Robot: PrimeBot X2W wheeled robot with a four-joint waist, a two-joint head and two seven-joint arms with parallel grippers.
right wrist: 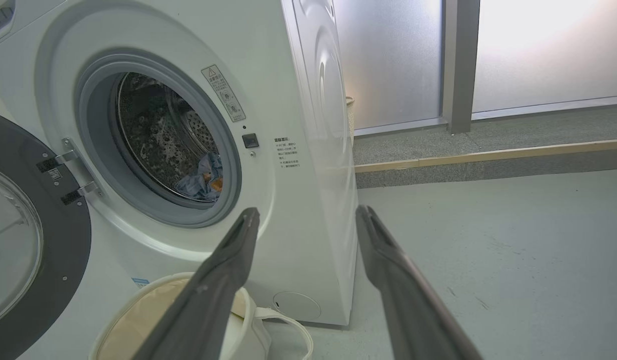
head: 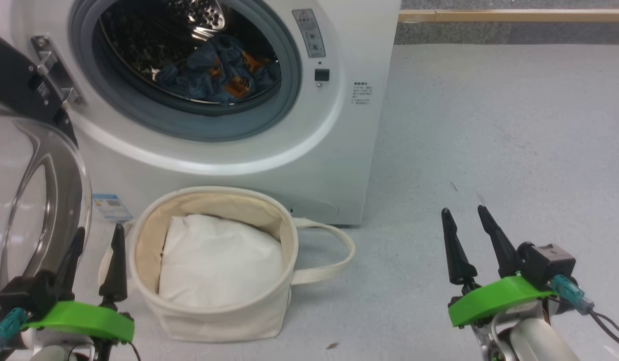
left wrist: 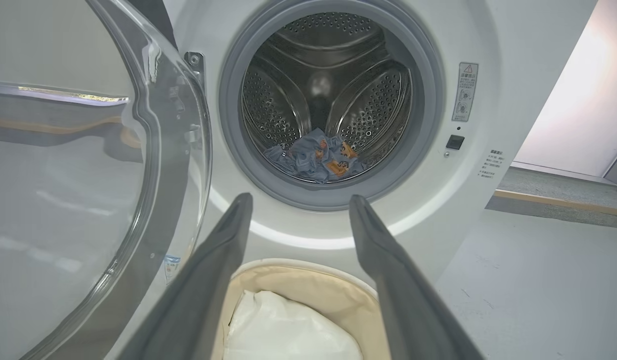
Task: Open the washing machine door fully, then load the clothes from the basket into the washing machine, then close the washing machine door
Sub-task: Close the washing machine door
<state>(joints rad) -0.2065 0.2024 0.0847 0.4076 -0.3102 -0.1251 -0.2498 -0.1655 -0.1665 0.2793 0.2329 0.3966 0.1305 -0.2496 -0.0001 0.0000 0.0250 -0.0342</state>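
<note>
Blue bear-print clothes [head: 224,75] sat crumpled in the drum [head: 209,20], washing machine door [head: 38,200] got cut off at the edge, left gripper [head: 100,228] and right gripper [head: 463,209] both spread, empty.

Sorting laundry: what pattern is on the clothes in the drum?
The clothes are blue with orange-brown printed patches; clearest in head view.

Your floor [head: 490,125]: grey, speckled. Washer [head: 349,165] stands on it; basket [head: 214,326] just in front; small dark fleck [head: 333,345] nr basket.

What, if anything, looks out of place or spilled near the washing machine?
Nothing stands out. The clothes lie inside the drum, the basket stands upright with a white pad in it, and the door hangs open.
</note>
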